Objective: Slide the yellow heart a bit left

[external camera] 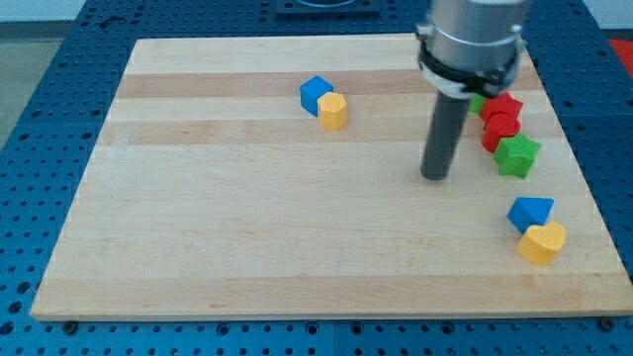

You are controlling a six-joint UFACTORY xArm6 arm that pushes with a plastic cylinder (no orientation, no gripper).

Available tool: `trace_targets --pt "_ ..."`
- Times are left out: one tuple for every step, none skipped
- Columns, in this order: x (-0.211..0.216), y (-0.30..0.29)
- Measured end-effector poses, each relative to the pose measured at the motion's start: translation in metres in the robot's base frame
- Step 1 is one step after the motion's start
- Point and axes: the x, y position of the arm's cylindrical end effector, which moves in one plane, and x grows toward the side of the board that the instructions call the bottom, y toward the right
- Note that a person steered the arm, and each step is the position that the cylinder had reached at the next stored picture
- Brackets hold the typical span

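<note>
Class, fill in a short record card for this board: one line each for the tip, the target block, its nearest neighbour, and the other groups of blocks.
tip: my tip rests on the board, up-left of the yellow heart, apart from it
target: yellow heart, near the view's bottom right
neighbour: blue block, touching the heart's upper side
right cluster: red blocks, green star
top pair: blue cube touching yellow block

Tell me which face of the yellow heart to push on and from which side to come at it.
Push on the yellow heart's face toward the view's right, coming in from the right near the board's edge. The blue block touches its upper left, so stay low on that face or both will likely slide. My tip now stands up and to the left of it, so it must circle round.
</note>
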Motion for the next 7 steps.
trace_targets --pt "0.016 0.032" --pt "0.019 0.065" --pt "0.02 0.114" --pt "0.031 0.165" --pt "0.061 0.177" --pt "0.09 0.177" --pt "0.099 0.132"
